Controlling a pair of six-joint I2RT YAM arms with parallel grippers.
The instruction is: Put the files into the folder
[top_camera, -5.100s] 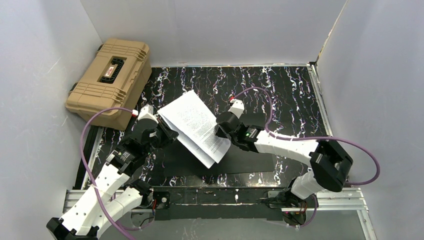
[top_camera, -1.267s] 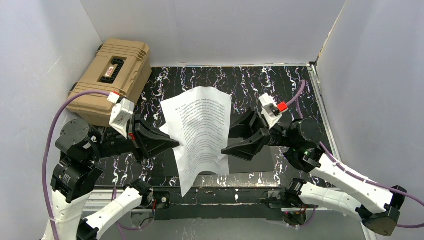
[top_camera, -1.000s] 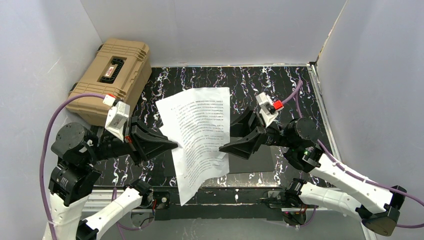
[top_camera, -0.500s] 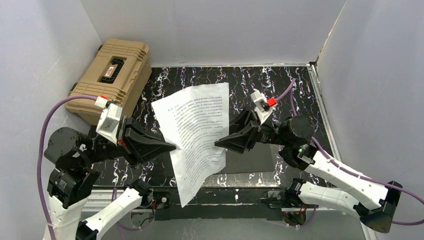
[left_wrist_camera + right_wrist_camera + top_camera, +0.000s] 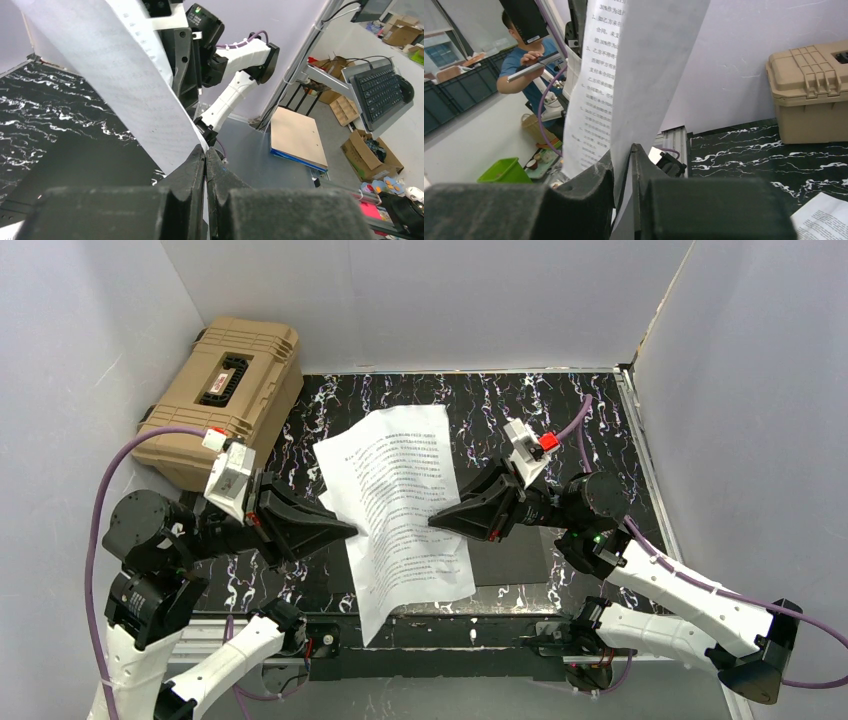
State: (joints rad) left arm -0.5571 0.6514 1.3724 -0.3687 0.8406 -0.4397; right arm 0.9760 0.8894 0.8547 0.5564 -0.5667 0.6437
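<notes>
Black marbled table (image 5: 575, 410), grey walls (image 5: 420, 300) (tan case (image 5: 225, 400)); left tool (image 5: 350, 530), right tool (image 5: 433, 521) pinching the files (image 5: 395, 465)

From above, the print on the files (image 5: 400, 500) was too small for me to read, and the hanging sheets hid the middle of the folder (image 5: 510, 560) on the bench (image 5: 560, 420). On both wrist cameras the paper ran off the top edge. The right fingers (image 5: 584, 200) were a dark blur, so I couldn't count the sheets.
</notes>
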